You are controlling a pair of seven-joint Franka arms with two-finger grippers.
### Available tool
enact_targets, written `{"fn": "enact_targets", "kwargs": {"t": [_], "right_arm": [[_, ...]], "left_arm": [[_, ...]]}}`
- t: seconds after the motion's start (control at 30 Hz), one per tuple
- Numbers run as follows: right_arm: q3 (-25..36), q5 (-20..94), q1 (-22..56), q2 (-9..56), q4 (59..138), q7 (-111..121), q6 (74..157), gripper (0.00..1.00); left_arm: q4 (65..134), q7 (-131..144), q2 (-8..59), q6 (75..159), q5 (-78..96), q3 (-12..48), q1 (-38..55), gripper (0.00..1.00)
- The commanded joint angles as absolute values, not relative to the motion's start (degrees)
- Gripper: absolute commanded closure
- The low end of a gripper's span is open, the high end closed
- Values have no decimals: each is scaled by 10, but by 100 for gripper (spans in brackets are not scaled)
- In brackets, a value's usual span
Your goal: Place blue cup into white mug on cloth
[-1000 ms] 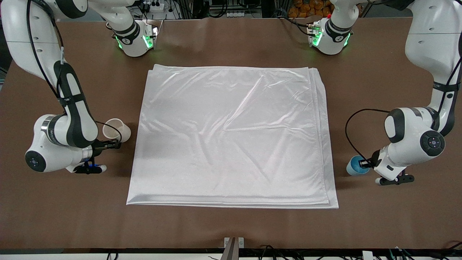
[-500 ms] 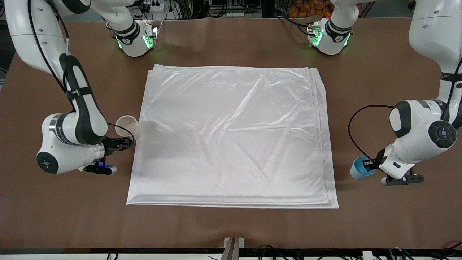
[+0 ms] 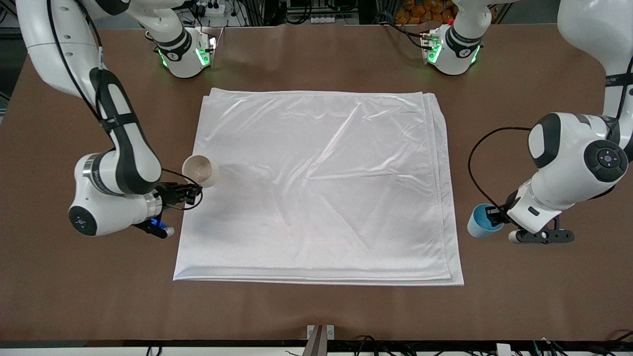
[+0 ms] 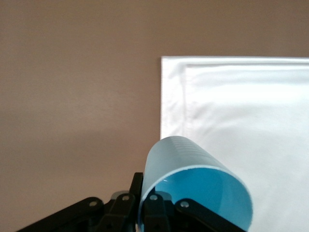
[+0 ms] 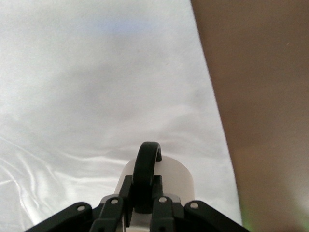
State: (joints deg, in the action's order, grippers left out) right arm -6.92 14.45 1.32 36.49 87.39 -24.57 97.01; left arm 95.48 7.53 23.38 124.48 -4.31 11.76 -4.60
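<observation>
The large white cloth (image 3: 316, 188) lies folded in the middle of the table. My right gripper (image 3: 190, 192) is shut on the black handle of the white mug (image 3: 200, 171) and holds it tilted over the cloth's edge at the right arm's end. In the right wrist view the mug (image 5: 166, 176) shows over the cloth (image 5: 96, 96), with my right gripper (image 5: 144, 203) clamped on its handle. My left gripper (image 3: 494, 216) is shut on the rim of the blue cup (image 3: 478, 222), held above the bare table beside the cloth. The cup (image 4: 198, 186) shows low in the left wrist view ahead of my left gripper (image 4: 145, 208).
The brown table (image 3: 316, 311) surrounds the cloth on all sides. The two arm bases (image 3: 185, 49) with green lights stand at the table's edge farthest from the front camera. A cloth corner (image 4: 166, 63) shows in the left wrist view.
My right gripper has carried the white mug from over the bare table to over the cloth's edge. My left gripper has lifted the blue cup and shifted it slightly toward the cloth.
</observation>
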Motion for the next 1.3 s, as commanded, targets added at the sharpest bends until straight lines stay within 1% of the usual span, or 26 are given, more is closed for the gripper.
{"fn": "enact_targets", "kwargs": {"t": [0.0,0.23,0.43,0.63,0.87,1.07,1.27], "right_arm": [[-68,151,76,348,874,-357,981,100],[-67,151,125,349,866,-449,1004,100],[-67,153,150,351,858,-511,1026,100],[-67,149,185,356,858,-568,1052,100],[-67,152,206,359,855,-634,1095,100],[-68,154,223,371,843,-698,1131,100],[-67,217,241,378,839,-733,1179,100]], "left_arm": [[962,122,208,1219,-53,154,-47,100],[961,169,207,1202,-55,189,-40,100],[956,186,208,1200,-55,204,-16,100],[940,259,217,1200,-55,204,26,100],[916,333,238,1200,-55,203,73,100],[908,372,255,1200,-75,200,98,100],[900,397,271,1200,-113,200,114,100]]}}
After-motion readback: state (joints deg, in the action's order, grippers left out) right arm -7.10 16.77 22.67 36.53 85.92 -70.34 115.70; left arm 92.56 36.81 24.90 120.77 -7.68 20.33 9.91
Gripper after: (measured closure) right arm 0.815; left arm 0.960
